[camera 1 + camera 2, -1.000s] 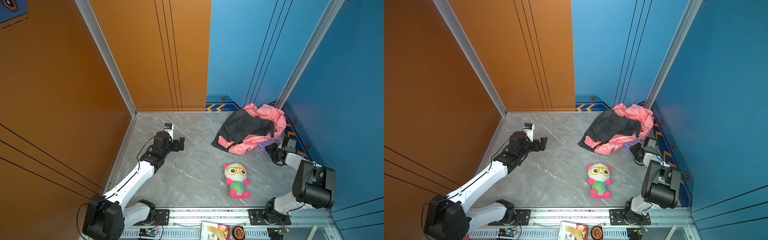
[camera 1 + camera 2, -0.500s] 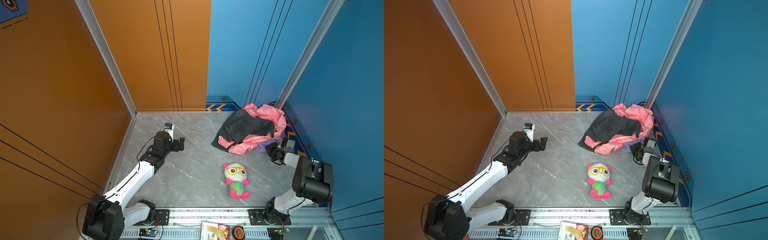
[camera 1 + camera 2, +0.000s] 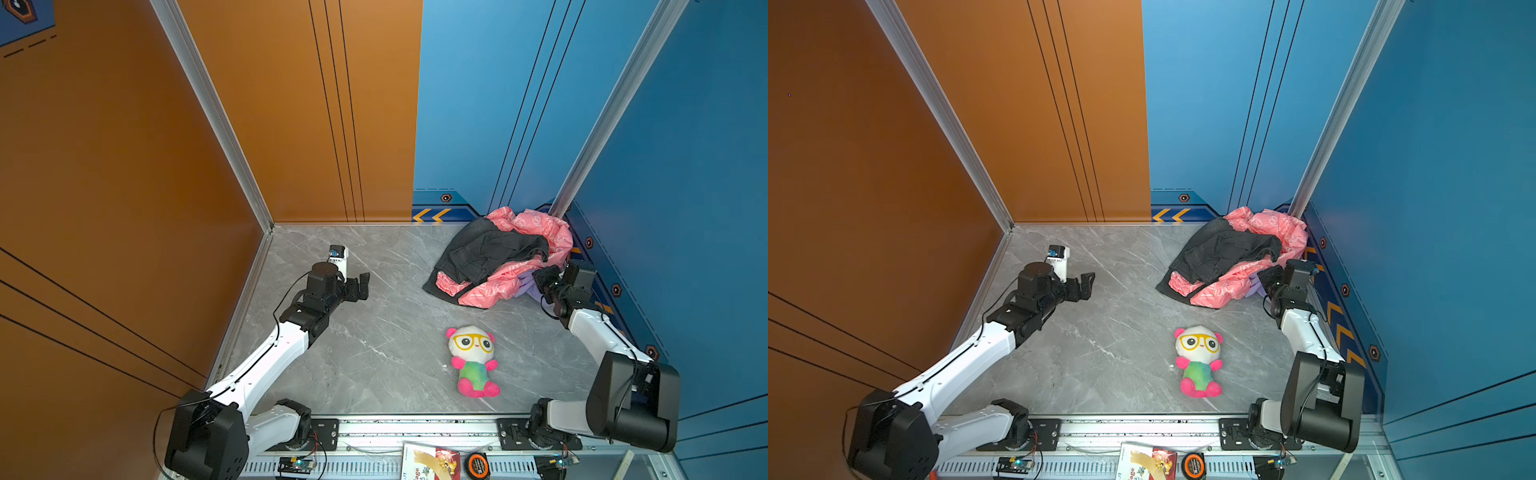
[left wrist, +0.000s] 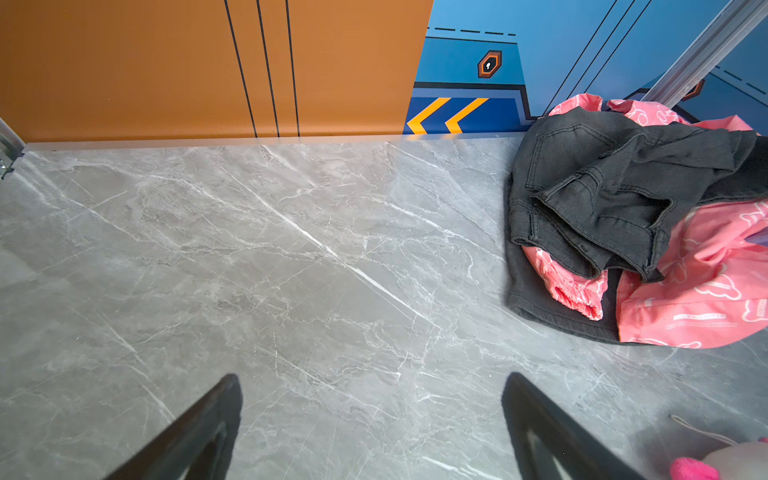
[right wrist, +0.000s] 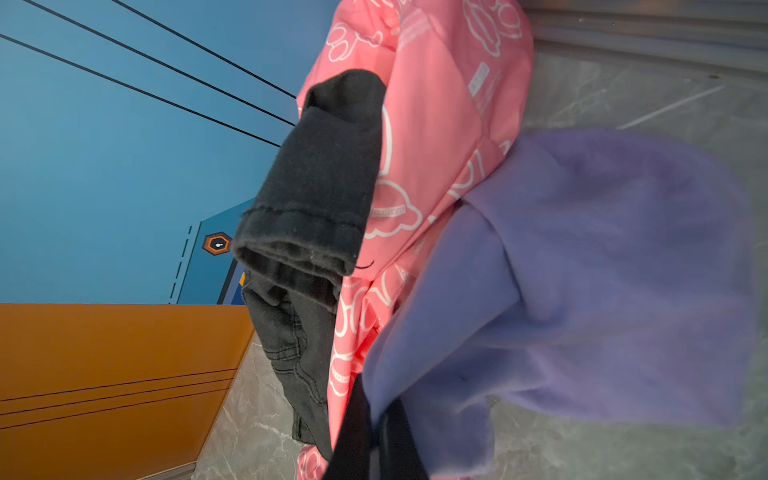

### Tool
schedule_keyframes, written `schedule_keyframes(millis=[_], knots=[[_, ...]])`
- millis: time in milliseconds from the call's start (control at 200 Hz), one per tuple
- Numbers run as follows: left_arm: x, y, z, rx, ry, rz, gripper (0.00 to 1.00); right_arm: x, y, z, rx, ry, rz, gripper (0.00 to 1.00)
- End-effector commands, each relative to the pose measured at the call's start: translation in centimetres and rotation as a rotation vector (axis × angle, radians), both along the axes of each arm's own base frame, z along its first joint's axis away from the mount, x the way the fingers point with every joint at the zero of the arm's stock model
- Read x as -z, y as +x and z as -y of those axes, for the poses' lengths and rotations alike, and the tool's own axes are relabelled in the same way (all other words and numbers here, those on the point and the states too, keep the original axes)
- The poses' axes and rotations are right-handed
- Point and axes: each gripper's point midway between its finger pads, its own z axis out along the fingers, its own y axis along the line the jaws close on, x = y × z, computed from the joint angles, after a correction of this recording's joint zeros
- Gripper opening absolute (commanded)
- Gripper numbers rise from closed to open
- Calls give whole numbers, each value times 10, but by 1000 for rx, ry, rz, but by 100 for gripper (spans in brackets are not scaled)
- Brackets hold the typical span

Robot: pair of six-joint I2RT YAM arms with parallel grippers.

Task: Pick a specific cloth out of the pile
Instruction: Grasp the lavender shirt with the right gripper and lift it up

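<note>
The right hand is pinched shut on the near edge of the lilac cloth. The cloth spreads away from its fingertips, tucked under the pink fabric of the pile. The left hand, jaws wide and empty, hovers well apart from the pile.

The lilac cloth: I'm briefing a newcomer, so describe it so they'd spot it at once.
Where the blue walls meet at the tabletop's far right corner lies the pile. At its near right edge the lilac cloth pokes out under the pink patterned cloth, pinched by the right gripper. It alone is plain soft purple, unlike that pink and the dark grey garment.
</note>
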Motion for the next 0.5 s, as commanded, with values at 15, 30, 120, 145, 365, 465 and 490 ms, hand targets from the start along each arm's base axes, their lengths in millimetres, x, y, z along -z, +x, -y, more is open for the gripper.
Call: schedule_keyframes(millis=[15,30,120,145,365,465,490], knots=[[-6,3,8,39,1,27,98,-66,3,11,78,-68,137,0],[-6,3,8,40,0,28,98,-71,3,11,80,-75,146,0],[-6,5,9,41,-1,29,98,-98,3,11,89,-115,186,0],[-7,5,10,43,-2,31,98,-105,3,11,92,-127,197,0],[-11,10,12,45,-7,42,98,-169,9,12,104,-209,306,0],[-14,13,12,37,-13,47,98,-200,13,9,95,-243,360,0],[-15,14,13,36,-16,47,98,-208,13,9,95,-254,373,0]])
